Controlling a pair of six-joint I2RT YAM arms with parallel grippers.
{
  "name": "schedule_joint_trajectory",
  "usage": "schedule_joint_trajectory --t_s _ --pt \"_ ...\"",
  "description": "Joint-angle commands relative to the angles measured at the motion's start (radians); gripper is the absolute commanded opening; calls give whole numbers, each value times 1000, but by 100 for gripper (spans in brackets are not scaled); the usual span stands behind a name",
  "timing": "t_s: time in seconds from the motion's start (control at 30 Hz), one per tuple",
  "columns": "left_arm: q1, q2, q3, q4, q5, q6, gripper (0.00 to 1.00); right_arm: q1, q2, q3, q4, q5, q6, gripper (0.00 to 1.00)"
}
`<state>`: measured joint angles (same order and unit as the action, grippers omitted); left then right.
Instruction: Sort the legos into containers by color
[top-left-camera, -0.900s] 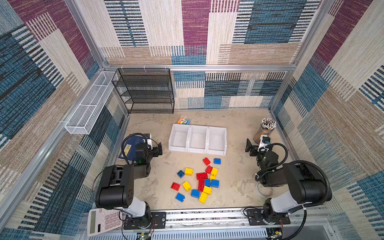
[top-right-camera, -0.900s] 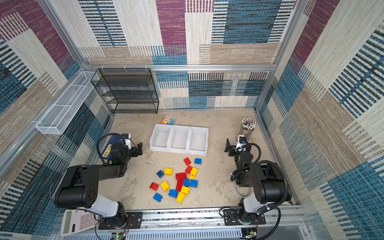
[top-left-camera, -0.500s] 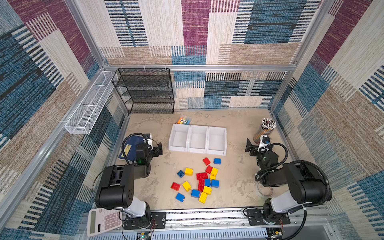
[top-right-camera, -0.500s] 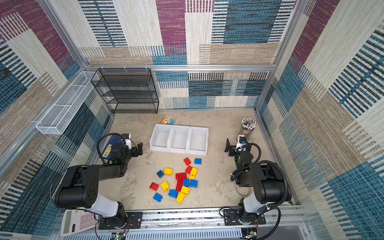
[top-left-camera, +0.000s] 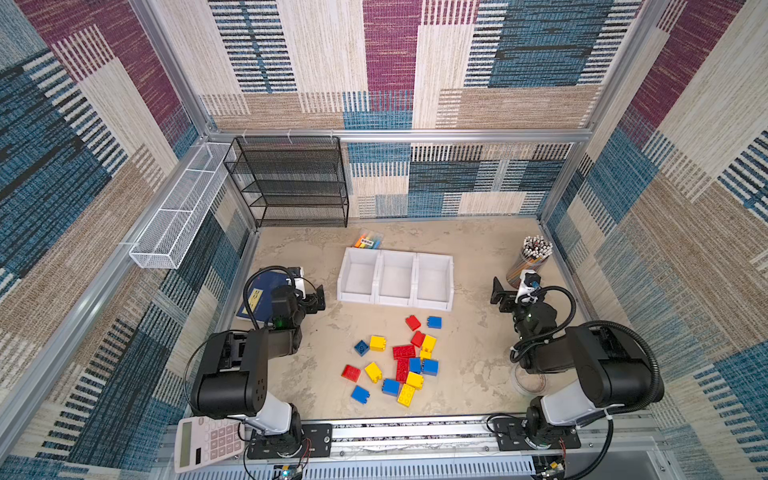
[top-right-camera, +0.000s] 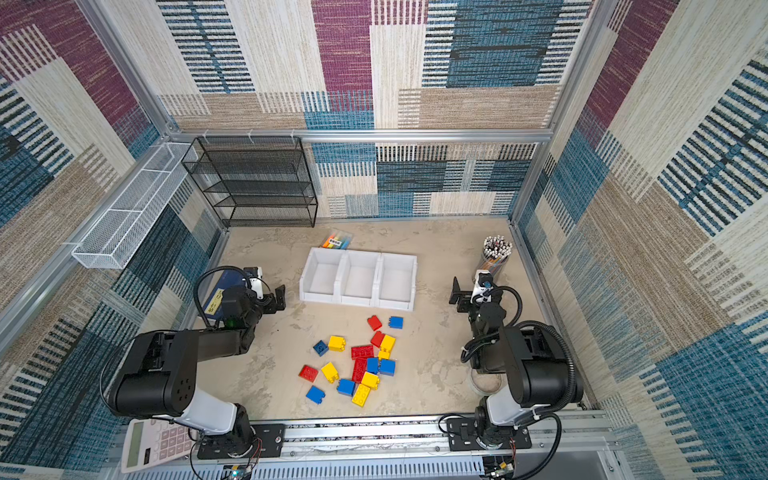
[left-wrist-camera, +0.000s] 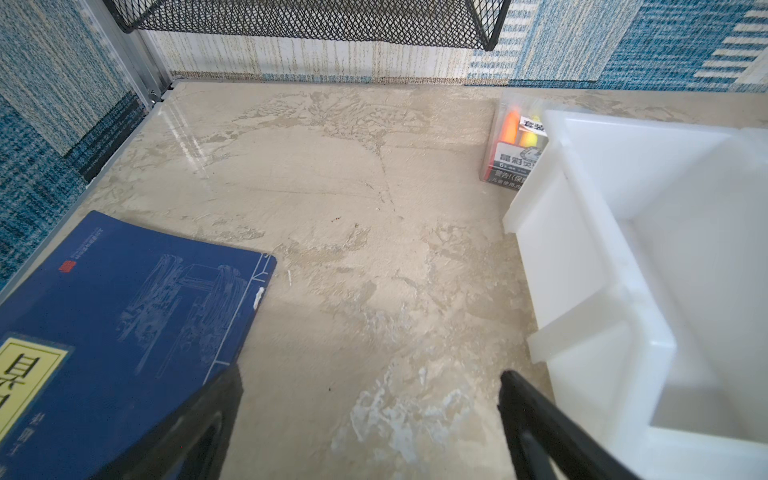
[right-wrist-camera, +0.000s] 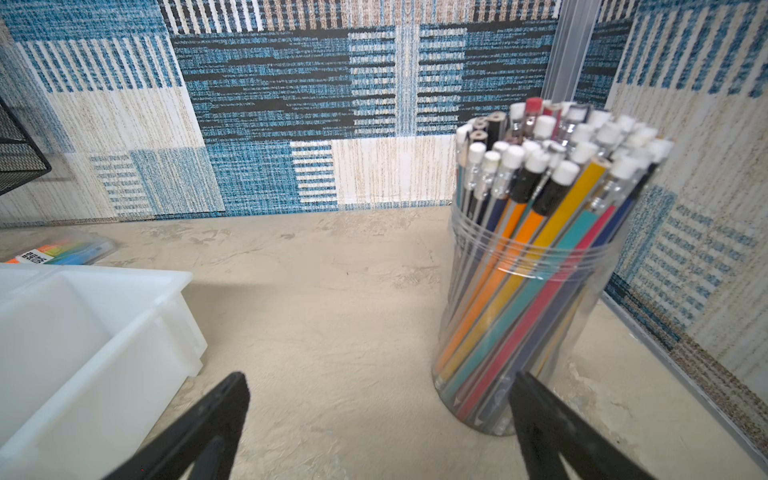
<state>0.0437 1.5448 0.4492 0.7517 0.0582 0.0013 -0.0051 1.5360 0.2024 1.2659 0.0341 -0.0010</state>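
The left gripper (left-wrist-camera: 372, 384) and right gripper (right-wrist-camera: 378, 386) each stand with jaws apart, gripping nothing, left and right of the containers (top-left-camera: 395, 300). The legos (top-left-camera: 404, 353) lie scattered on the table (top-left-camera: 469, 257), just nearer than the containers.

Wide-apart fingers (left-wrist-camera: 199, 424) hover over table (left-wrist-camera: 353, 249) between book (left-wrist-camera: 124, 311) and containers (left-wrist-camera: 582, 266).

Red, blue and yellow legos (top-left-camera: 403, 352); white containers (top-left-camera: 397, 300); mottled beige desk (top-left-camera: 473, 266); navy book (left-wrist-camera: 124, 299), yellow label (left-wrist-camera: 25, 374); black mesh rack (top-left-camera: 291, 195); walls (top-left-camera: 390, 62) striped blue, plum and beige.
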Motion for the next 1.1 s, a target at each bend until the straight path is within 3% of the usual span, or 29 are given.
schedule_joint_trajectory --t_s 0.0,0.33,0.43,0.53,0.6,0.7,0.77,0.87,0.97,1.07 --pt "2 1 6 18 7 10 99 1 2 7 23 -4 -4 100" --pt "2 3 7 14 8 8 99 -1 0 7 19 -4 -4 100" --pt "2 -8 -6 36 -4 5 94 2 -32 14 -9 24 2 100" --pt "-5 -145 16 -114 -44 -10 91 17 -211 120 -370 36 31 99" --pt "-8 -271 96 -403 -60 -74 90 46 -325 180 -589 37 72 100" --pt "-37 -402 191 -712 27 -132 99 131 -462 247 -839 8 95 100" --pt "-105 -466 216 -842 36 -139 99 184 -495 319 -1030 -34 141 100" --pt "-248 -537 217 -978 -50 -160 99 272 -489 419 -1263 -27 210 100" --pt "-370 -575 197 -1057 -103 -227 97 362 -477 464 -1393 -10 259 99" --pt "-464 -575 175 -1102 -88 -314 92 446 -466 488 -1462 -7 296 99"
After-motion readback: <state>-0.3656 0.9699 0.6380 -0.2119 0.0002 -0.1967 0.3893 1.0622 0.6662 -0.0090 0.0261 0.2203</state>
